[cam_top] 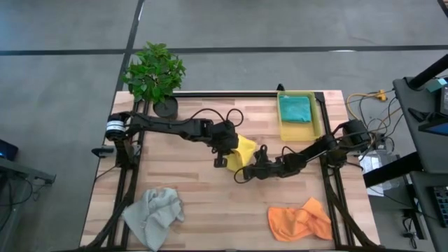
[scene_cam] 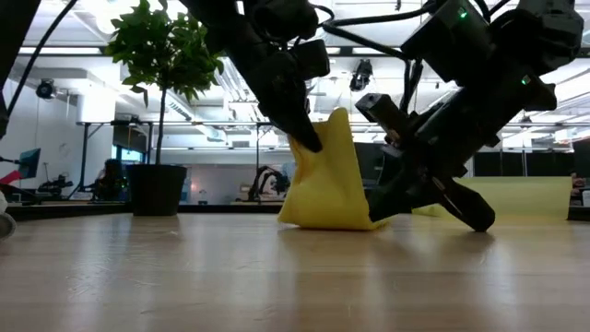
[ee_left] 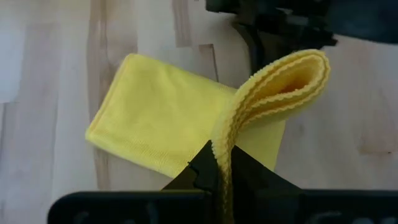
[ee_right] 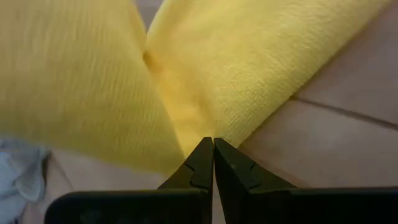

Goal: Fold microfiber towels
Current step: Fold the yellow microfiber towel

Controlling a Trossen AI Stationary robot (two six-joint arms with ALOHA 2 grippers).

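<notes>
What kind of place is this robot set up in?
Probably a robotics lab or open-plan workspace: a wooden worktable on a grey concrete floor, a potted plant at its corner, and ceiling strip lights over desks in the room behind.

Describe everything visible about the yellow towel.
The yellow towel is a soft, plain microfiber cloth with a stitched, wavy edge, partly folded near the middle of the wooden table. One part lies flat on the wood; a doubled edge is lifted into a peak. The left tool is shut on that raised edge, and the right tool is closed at the cloth's lower fold, by the tabletop.
</notes>
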